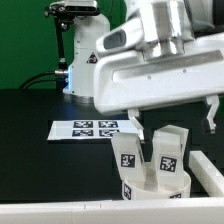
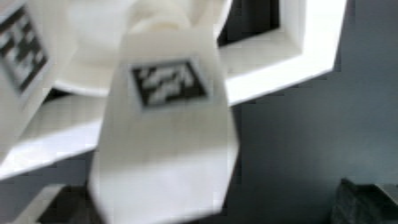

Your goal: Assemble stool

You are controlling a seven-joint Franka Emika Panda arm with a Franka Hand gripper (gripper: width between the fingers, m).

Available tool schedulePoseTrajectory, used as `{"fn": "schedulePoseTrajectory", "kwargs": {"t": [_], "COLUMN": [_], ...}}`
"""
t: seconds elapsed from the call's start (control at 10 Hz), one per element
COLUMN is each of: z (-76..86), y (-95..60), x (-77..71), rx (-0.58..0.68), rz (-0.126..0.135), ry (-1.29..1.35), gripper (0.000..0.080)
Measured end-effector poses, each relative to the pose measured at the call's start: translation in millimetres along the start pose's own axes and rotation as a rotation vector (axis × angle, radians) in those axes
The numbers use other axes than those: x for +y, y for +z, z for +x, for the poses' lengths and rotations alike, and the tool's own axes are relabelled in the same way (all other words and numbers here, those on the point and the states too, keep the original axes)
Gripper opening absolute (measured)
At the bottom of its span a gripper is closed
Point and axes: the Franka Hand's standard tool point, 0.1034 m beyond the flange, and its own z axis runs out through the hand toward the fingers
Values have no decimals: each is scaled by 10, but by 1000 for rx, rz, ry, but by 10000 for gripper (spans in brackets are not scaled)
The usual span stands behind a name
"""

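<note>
Exterior view: the Panda arm fills the upper half, its gripper (image 1: pixel 140 128) low over the stool parts at the front of the black table (image 1: pixel 30 110). Landmark taken: the seat (image 1: pixel 150 180), lying near the white front wall (image 1: pixel 60 212), well in front of the marker board (image 1: pixel 88 129). Two legs stand up out of the seat, side by side: the leg on the exterior view's left (image 1: pixel 127 155) and the leg on the exterior view's right (image 1: pixel 168 152), each with a tag facing the camera; both lean slightly. A further white part (image 1: pixel 208 172) shows at the seat's far side toward the exterior view's right, cut by the frame edge; cannot tell what it is. One finger (image 1: pixel 136 126) reaches down just above the seat, touching or nearly touching the top of the left-hand leg. Wrist view: a tagged leg (image 2: pixel 164 140) fills the centre very close to the lens, the seat's rim (image 2: pixel 267 75) behind it; blurred. Gripper state: the fingers are apart, not clamped on the leg. Judgement: step in hand is seating or screwing a leg into the seat, roughly mid-assembly with two legs up. Next move likely calls for keeping the leg straight over its socket and turning without jarring its neighbour, which stands just beside it.
</note>
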Motion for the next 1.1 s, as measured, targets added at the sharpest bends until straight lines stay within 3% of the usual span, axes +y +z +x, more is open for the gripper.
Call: {"fn": "schedulePoseTrajectory", "kwargs": {"t": [0.4, 0.7, 1.0, 1.1], "z": [201, 165, 305, 241], "y": [-194, -155, -47, 6], "x": [-10, 3, 23, 60], "rx": [-14, -27, -109, -122], "rz": [19, 17, 37, 37], "ry": [-31, -54, -379, -499], "gripper": [649, 649, 649, 649]}}
